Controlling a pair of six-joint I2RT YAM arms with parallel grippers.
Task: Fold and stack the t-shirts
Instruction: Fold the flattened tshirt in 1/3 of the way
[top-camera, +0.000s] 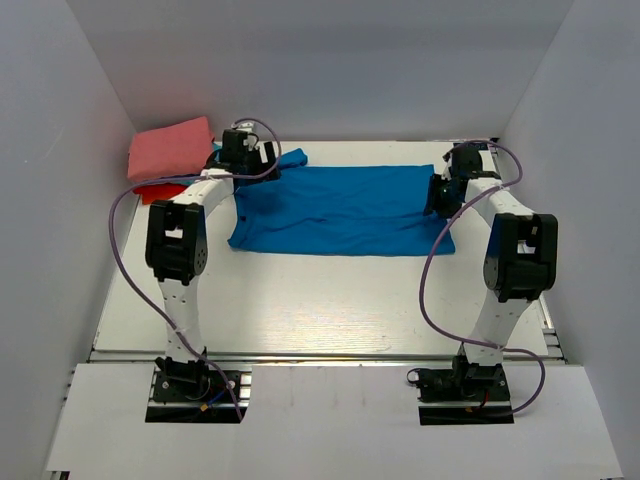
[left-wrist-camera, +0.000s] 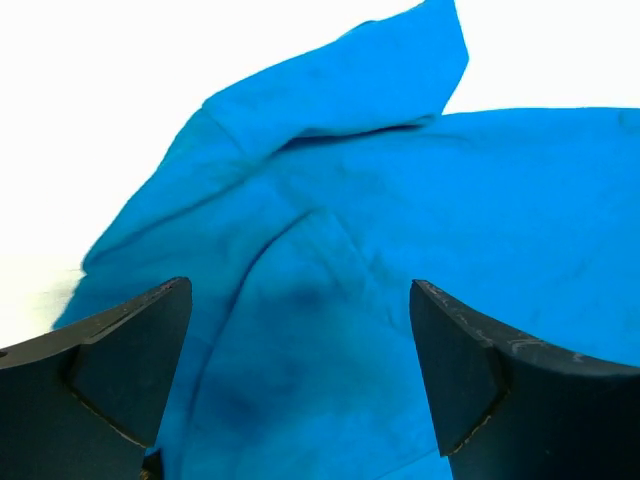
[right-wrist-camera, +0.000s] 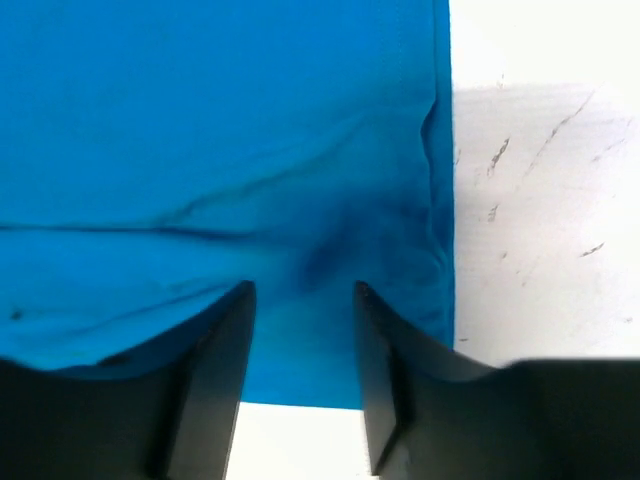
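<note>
The royal-blue t-shirt (top-camera: 345, 208) lies spread lengthwise across the far middle of the table. My left gripper (top-camera: 240, 152) is open just above its left end, where a sleeve (left-wrist-camera: 330, 90) is folded up in the left wrist view. My right gripper (top-camera: 440, 195) is open over the shirt's right hem corner (right-wrist-camera: 400, 330), jaws apart with nothing between them. A folded salmon-pink shirt (top-camera: 170, 148) lies on top of a red one (top-camera: 158, 190) at the far left. The teal shirt is mostly hidden.
White walls enclose the table on the left, back and right. The shirt pile sits against the left wall, close behind my left arm. A purple cable loops off each arm. Bare white tabletop (top-camera: 330, 300) lies in front of the blue shirt.
</note>
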